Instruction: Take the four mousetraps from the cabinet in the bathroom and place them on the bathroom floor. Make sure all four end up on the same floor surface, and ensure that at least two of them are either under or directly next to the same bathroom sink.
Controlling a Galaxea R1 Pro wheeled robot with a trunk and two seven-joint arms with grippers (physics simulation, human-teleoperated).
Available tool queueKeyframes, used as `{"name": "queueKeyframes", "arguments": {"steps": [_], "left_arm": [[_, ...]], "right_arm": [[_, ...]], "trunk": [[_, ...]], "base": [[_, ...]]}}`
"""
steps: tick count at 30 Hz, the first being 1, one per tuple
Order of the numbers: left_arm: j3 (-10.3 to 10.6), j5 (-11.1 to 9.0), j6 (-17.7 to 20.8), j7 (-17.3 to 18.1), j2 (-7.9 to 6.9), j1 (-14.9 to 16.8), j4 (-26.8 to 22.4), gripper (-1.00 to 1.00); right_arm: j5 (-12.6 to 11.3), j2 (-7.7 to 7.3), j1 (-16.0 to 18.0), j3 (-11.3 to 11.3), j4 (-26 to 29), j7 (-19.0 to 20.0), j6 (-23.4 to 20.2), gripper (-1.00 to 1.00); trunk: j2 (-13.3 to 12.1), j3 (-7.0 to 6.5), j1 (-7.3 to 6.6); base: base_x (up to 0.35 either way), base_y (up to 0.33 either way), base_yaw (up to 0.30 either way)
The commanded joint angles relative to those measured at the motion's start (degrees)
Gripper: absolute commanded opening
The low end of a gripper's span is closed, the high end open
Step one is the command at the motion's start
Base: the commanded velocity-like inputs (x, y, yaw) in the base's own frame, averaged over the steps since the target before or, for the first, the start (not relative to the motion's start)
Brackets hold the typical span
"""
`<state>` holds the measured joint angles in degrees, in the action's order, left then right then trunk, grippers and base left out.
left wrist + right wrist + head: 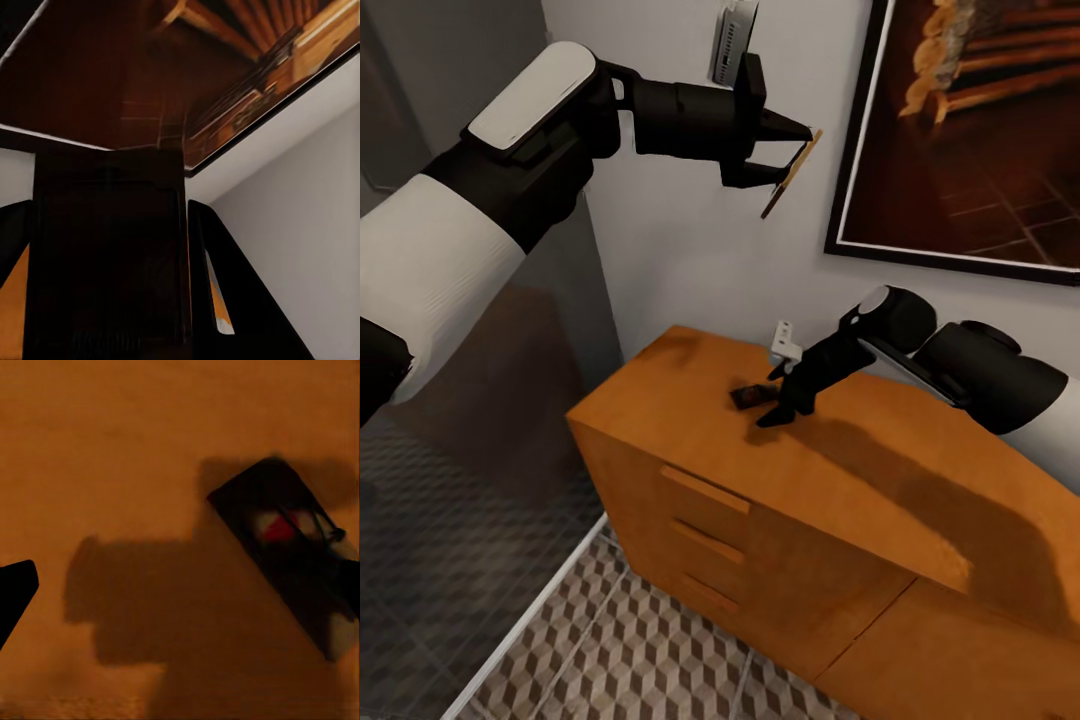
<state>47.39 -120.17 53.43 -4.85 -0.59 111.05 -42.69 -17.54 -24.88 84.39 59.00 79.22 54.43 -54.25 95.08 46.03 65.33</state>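
I have my left gripper point(792, 150) raised high in front of the wall beside the framed picture point(970, 130), its fingers clenched on one mousetrap point(792, 174), which hangs edge-on and tilted in the head view and sits as a dark slab between the fingers in the left wrist view. My right gripper point(780, 400) is down over the cabinet point(690, 420) top, near its back edge, just beside a second mousetrap point(748, 396) lying flat there; in the right wrist view that trap point(289, 581) is off to one side of the fingers point(15, 592), which look spread and hold nothing. So I judge the job barely begun: one trap is lifted, one is about to be picked, and I see none on the bathroom floor point(650, 650) yet. The other two traps and the sink I cannot place from here. All four still have to be set down.
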Motion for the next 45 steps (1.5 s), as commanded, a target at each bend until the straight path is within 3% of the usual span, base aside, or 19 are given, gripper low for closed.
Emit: {"name": "queueKeyframes", "arguments": {"steps": [1, 9, 25, 28, 32, 45], "left_arm": [[0.16, -0.51, -0.01, -0.42, -0.02, 0.07, -0.05, -1.0], [0.16, -0.42, -2.27, -0.42, -0.02, -0.31, -0.12, -1.0], [0.16, -0.5, -2.46, -0.34, -0.02, -1.0, -0.23, -1.0], [0.16, -0.51, -2.46, -0.34, -0.02, -1.01, -0.28, -1.0], [0.19, -0.51, -2.46, -0.34, -0.02, -1.01, -0.29, -1.0], [0.24, -0.51, -2.49, -0.34, -0.02, -1.03, -0.42, -1.0]], "right_arm": [[0.58, -0.02, 0.04, 0.07, 0.02, 0.38, -0.2, 1.0], [1.87, 0.08, 0.04, 0.06, -0.11, 1.02, 0.74, 1.0], [2.14, 0.1, -0.01, -0.29, -0.12, 1.03, 0.81, 1.0], [4.69, 0.1, 0.01, -0.24, -0.12, 1.04, 0.81, 1.0], [5.45, 0.1, 0.02, -0.21, -0.19, 1.03, 0.81, 1.0], [5.67, 0.27, 0.01, -0.05, -0.29, 1.03, 0.81, 1.0]], "trunk": [[0.03, 0.06, -0.01], [0.03, 0.06, -0.01], [0.03, 0.06, -0.01], [0.03, 0.06, -0.01], [0.03, 0.06, -0.01], [0.03, 0.06, -0.01]], "base": [[-0.041, -0.272, 0.0], [0.006, -0.088, 0.0], [0.075, -0.022, 0.0], [0.036, 0.0, 0.0], [0.005, 0.0, 0.0], [0.069, 0.0, 0.0]]}}
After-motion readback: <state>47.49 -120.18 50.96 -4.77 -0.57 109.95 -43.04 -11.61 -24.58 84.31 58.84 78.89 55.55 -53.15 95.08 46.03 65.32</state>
